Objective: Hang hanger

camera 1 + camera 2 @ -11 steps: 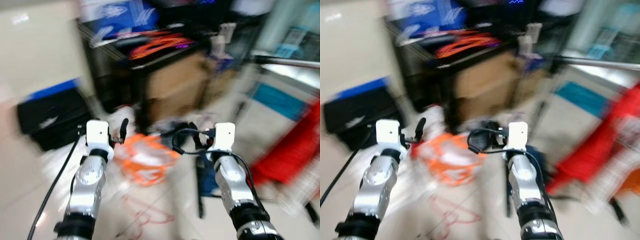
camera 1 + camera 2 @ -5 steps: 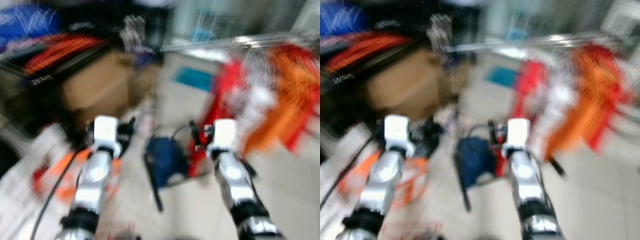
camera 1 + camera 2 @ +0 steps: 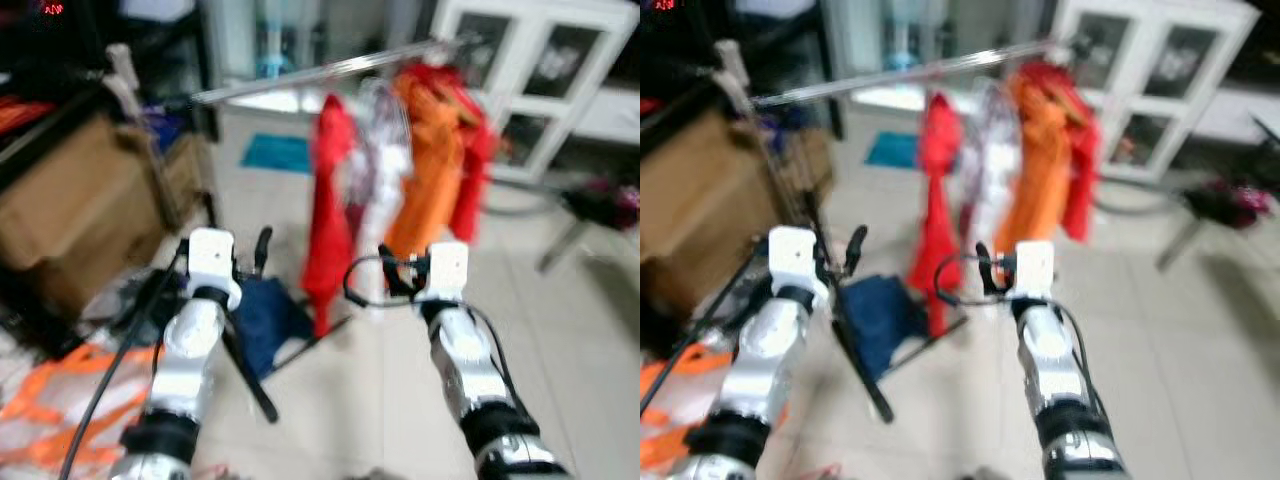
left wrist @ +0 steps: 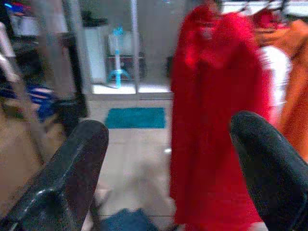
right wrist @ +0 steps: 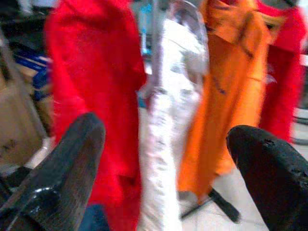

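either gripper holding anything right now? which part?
Nothing held. The left gripper and right gripper are both open, with only air between the fingers, and point at the clothes on the rack.

Pale tiled floor (image 3: pixel 590 330) (white cabinet (image 3: pixel 540 70) behind)

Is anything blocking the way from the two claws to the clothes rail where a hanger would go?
Nothing visible blocks it. The left claw and right claw are both open and empty, facing the clothes rail. The red garment, white garment and orange garment already hang there; bare rail shows left of them.
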`<state>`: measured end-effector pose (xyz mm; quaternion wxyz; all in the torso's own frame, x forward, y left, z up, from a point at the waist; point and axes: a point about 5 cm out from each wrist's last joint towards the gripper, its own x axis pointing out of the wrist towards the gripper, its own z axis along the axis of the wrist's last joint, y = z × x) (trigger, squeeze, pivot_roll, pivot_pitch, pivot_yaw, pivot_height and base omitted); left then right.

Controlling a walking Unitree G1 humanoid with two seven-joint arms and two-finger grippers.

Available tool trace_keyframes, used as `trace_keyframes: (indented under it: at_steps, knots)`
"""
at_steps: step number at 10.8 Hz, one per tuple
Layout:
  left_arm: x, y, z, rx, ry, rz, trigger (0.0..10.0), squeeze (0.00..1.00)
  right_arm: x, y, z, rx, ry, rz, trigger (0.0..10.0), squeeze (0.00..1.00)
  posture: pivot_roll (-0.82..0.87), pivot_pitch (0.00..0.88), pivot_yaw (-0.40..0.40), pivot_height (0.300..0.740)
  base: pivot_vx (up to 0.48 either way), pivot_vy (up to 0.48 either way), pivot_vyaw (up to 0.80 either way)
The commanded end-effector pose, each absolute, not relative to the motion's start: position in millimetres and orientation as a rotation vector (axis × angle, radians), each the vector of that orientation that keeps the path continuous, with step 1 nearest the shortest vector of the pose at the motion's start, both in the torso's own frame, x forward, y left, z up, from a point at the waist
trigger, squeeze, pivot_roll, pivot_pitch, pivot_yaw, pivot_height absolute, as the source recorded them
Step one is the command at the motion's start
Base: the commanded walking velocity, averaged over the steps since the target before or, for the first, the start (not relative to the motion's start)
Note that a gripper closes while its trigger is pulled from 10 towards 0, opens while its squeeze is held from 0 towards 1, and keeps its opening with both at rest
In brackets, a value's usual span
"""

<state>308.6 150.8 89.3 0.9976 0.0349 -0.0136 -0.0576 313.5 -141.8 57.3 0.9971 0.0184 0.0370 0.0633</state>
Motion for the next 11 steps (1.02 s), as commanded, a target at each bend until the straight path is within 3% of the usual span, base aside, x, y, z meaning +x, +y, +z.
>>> trace_keyframes:
  at_steps: [1,8,11]
  knots:
    - [311,144,107,0.078,-0.116,-0.153,10.0,0.00,317,-140,62,0.041,0.056,0.125,10.0,0.00,0.02,0.000,-0.041,0.740,0.465,0.000,0.00]
    - [314,129,150,0.109,-0.304,-0.187,10.0,0.00,320,-139,66,0.030,0.044,0.125,10.0,0.00,0.03,0.000,-0.043,0.740,0.460,0.000,0.00]
    - [311,109,175,0.126,-0.387,-0.316,10.0,0.00,323,-147,83,0.005,-0.050,0.067,10.0,0.00,0.02,0.000,-0.042,0.740,0.461,0.000,0.00]
